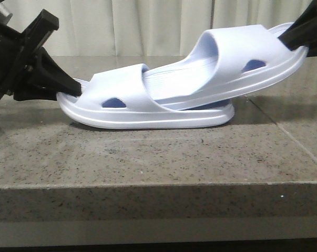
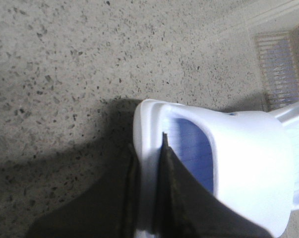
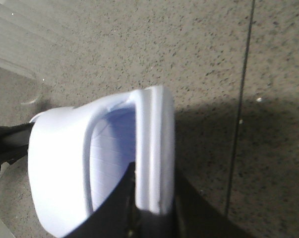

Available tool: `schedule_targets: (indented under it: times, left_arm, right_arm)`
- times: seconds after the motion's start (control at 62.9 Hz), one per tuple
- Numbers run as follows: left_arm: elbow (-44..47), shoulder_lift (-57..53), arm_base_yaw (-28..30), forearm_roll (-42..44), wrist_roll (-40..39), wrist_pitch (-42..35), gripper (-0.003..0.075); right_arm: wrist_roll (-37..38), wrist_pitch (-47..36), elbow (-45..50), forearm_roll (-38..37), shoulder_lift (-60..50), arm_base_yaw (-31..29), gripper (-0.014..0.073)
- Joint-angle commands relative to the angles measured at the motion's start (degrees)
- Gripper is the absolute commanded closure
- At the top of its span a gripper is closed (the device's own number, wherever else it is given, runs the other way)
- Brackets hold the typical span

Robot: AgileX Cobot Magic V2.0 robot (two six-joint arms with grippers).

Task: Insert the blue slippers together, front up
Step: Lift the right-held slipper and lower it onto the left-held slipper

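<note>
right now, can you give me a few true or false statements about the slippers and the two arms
1. The lower slipper lies flat on the stone table. True.
2. The upper slipper is tilted, its heel end tucked under the lower slipper's strap. True.
3. The left gripper hangs free of both slippers. False: its fingers clamp the lower slipper's rim.
4. The right gripper grips the upper slipper's raised end. True.
5. The slippers are bright red. False: pale lavender-blue.

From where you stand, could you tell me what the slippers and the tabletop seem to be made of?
The lower slipper and the tilted slipper look like soft moulded foam, matte pale blue: thick one-piece soles and rounded edges, though rubber is possible. The tabletop looks like speckled stone or terrazzo, semi-polished: grey with dark flecks and a seam line.
</note>
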Motion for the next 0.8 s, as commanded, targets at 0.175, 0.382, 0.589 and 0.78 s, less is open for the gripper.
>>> schedule_targets:
  times: [0.175, 0.382, 0.589, 0.78]
  left_arm:
    - [-1.2, -1.8, -0.4, -2.7, 0.1, 1.0, 0.0741]
    - [-1.2, -1.8, -0.5, -2.7, 0.1, 1.9, 0.0741]
    - [-1.2, -1.8, -0.5, -2.5, 0.1, 2.9, 0.0741]
    - [-1.2, -1.8, -0.5, -1.7, 0.1, 3.1, 0.0741]
  right_arm:
    - [0.1, -6.5, 0.0, 4.7, -1.0, 11.7, 0.0650]
    - [0.1, -9.0, 0.0, 6.6, 1.9, 18.9, 0.0650]
    - [0.1, -9.5, 0.0, 6.7, 2.4, 19.6, 0.0650]
    - [0.1, -10.2, 0.0, 6.7, 2.4, 19.6, 0.0648]
